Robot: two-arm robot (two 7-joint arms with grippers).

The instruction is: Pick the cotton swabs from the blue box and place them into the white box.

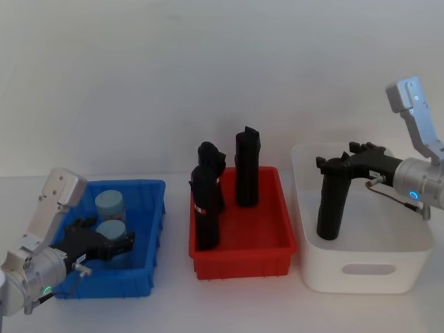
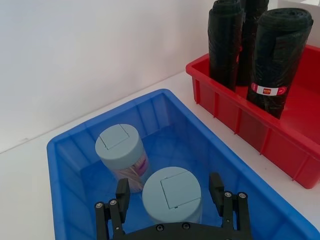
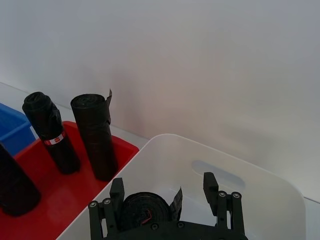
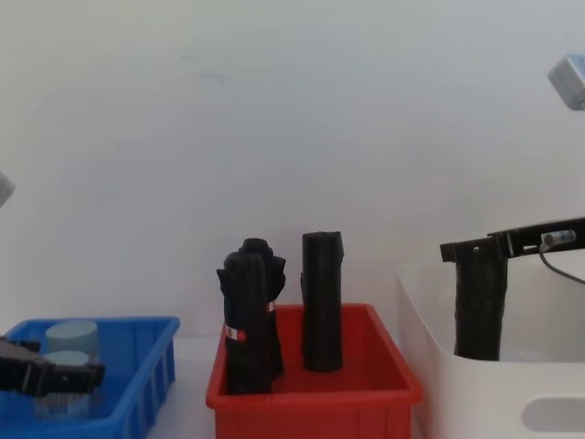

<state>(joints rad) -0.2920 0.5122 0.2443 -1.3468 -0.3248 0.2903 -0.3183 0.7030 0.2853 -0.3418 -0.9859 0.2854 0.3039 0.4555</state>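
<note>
White bench: left gripper, spread, straddles six-o'clock cotton swabs in blue box; right gripper, spread, straddles black roll in white box.

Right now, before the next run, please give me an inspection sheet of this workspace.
Surface: white table top carrying three bins in a row.
Job's things: shallow bright-blue plastic box holds two upright cotton swab tubs, teal lids, clear bodies; taller translucent-white plastic box holds no tub.
Clutter: red plastic bin with three upright black rolled cylinders; a fourth black roll stands in the white box.
Grippers: left gripper open, fingers flanking the nearer tub; right gripper open around the fourth roll's top.
Cables: thin cable loops beside the right gripper.
Surroundings: plain white wall; nothing else seen.
</note>
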